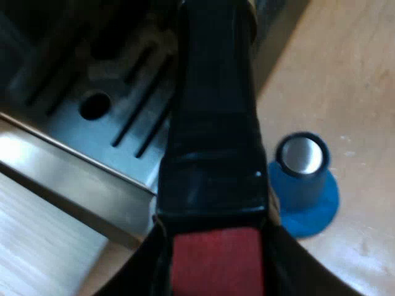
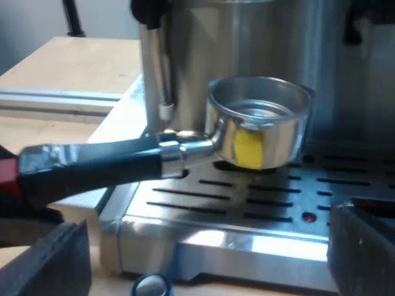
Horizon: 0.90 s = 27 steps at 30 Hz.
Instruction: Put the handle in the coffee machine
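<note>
While the holder [image 2: 259, 123] hangs loose: the step in hand looks like carrying it to the espresso machine [image 2: 234, 37]; it sits level over the drip tray [image 2: 247, 209], not locked in.
Left gripper [image 1: 216, 265]: jaws closed round the dark handle by its red end [image 1: 216, 256].
Right gripper [image 2: 210, 259]: jaws spread wide, nothing between them, low before the tray.
Next move: probably lift the basket to the machine's front, then twist (a judgement only).
Holder's look: shiny metal cup, rim up, yellow mark on its side.
Tamper [image 1: 302, 179]: blue, standing on the counter [image 1: 352, 74] near the tray.
</note>
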Each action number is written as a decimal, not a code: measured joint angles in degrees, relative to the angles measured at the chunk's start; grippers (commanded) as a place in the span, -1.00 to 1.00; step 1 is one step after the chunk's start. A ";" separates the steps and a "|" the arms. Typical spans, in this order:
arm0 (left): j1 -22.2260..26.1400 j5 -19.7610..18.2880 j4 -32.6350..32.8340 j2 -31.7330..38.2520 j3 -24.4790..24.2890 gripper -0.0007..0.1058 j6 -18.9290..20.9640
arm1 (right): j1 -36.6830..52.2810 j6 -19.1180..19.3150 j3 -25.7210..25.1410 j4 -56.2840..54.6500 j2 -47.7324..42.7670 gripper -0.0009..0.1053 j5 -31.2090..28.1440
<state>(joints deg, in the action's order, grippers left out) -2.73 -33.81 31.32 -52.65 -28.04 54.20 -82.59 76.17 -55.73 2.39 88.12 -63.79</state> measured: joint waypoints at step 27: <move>6.78 -6.89 -0.09 -8.86 -3.39 -0.98 -7.89 | 3.07 11.52 0.00 16.21 5.72 0.48 1.07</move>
<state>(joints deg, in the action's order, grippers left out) 4.04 -40.70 31.23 -61.50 -31.43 46.31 -79.52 87.68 -55.73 18.60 93.84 -62.72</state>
